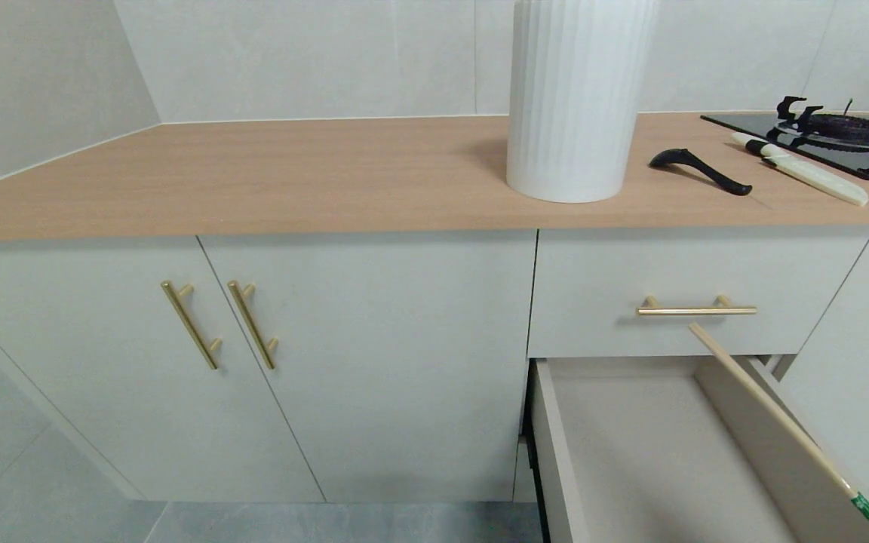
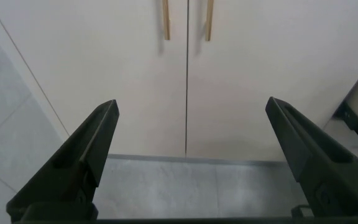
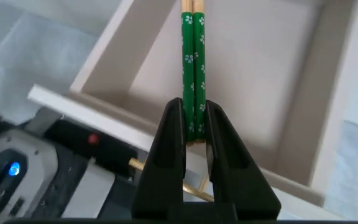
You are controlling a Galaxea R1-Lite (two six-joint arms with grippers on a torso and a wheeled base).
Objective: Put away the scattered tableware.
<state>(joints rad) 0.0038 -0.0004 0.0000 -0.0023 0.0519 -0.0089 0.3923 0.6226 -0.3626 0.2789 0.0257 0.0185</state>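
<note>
My right gripper (image 3: 194, 121) is shut on a pair of wooden chopsticks (image 3: 192, 50) with green flowered ends, held over the open drawer (image 3: 260, 74). In the head view the chopsticks (image 1: 766, 407) slant across the drawer's right side, above the drawer (image 1: 555, 452) pulled out at the lower right. On the wooden counter lie a black spoon (image 1: 698, 170) and a cream knife (image 1: 800, 170). My left gripper (image 2: 191, 106) hangs open and holds nothing, low in front of the cabinet doors (image 2: 185, 74).
A tall white ribbed vase (image 1: 574, 98) stands on the counter (image 1: 291, 173) left of the spoon. A black gas hob (image 1: 842, 132) sits at the far right. A shut drawer with a gold handle (image 1: 695, 309) is above the open one.
</note>
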